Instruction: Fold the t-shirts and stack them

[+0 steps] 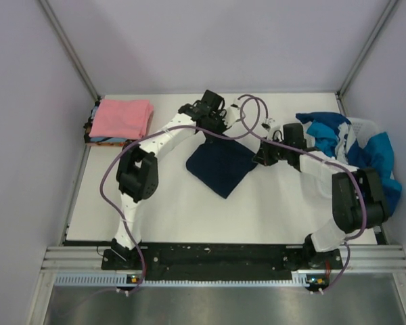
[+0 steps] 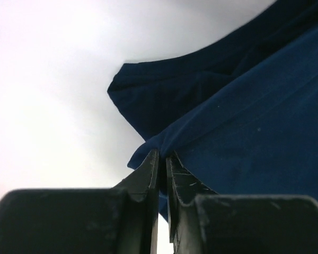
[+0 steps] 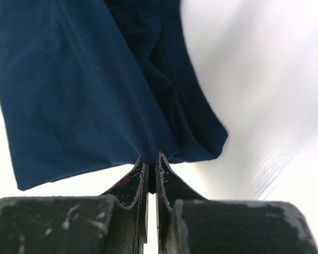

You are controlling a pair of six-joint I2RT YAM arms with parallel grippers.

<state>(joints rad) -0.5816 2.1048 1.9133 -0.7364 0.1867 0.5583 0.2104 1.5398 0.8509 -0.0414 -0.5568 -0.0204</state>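
Note:
A dark navy t-shirt (image 1: 220, 166) lies folded in a rough diamond at the middle of the white table (image 1: 162, 210). My left gripper (image 1: 213, 130) is at its far left corner, shut on a pinch of the navy cloth (image 2: 244, 132); the left wrist view shows the fabric drawn in between the tips (image 2: 162, 153). My right gripper (image 1: 260, 157) is at the shirt's right corner, shut on a fold of the same cloth (image 3: 69, 95), which bunches at its tips (image 3: 151, 156). Folded t-shirts are stacked at the far left, a pink one (image 1: 125, 116) on top.
A loose heap of teal, blue and white t-shirts (image 1: 355, 142) lies at the right edge, behind the right arm. Purple cables (image 1: 254, 112) loop over the far middle of the table. Lavender walls close in the left, back and right sides.

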